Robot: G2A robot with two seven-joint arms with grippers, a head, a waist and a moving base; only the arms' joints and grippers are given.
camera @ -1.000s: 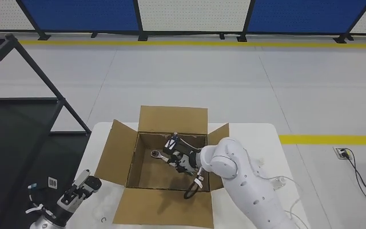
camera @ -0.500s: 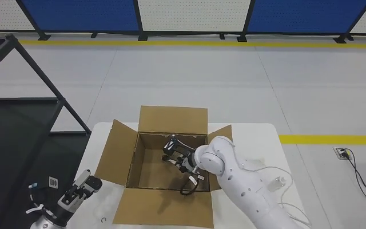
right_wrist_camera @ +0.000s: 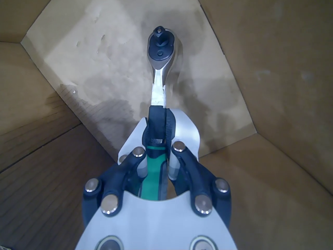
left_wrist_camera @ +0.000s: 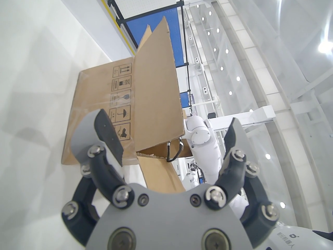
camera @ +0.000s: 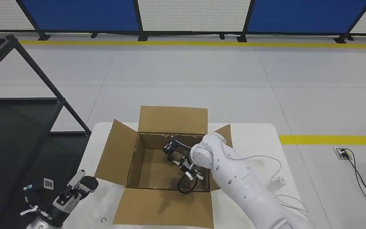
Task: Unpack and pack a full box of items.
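Cardboard box (camera: 171,119) stood on the white table (camera: 257,134), reaching its far edge and sitting nearer its left edge than its right, with all four flaps spread outward. The right arm reached down inside the box from the right side. Its pincer, the right gripper (right_wrist_camera: 158,120), was closed tight on the green-and-black handle of a ratchet wrench (right_wrist_camera: 159,50), whose metal head pointed at the bare box floor. Whether the head touched the cardboard could not be told. The left gripper (left_wrist_camera: 169,126) hung outside the box near the table's near left corner. Its two fingers were spread wide with nothing between them, and it faced the box's outer wall.
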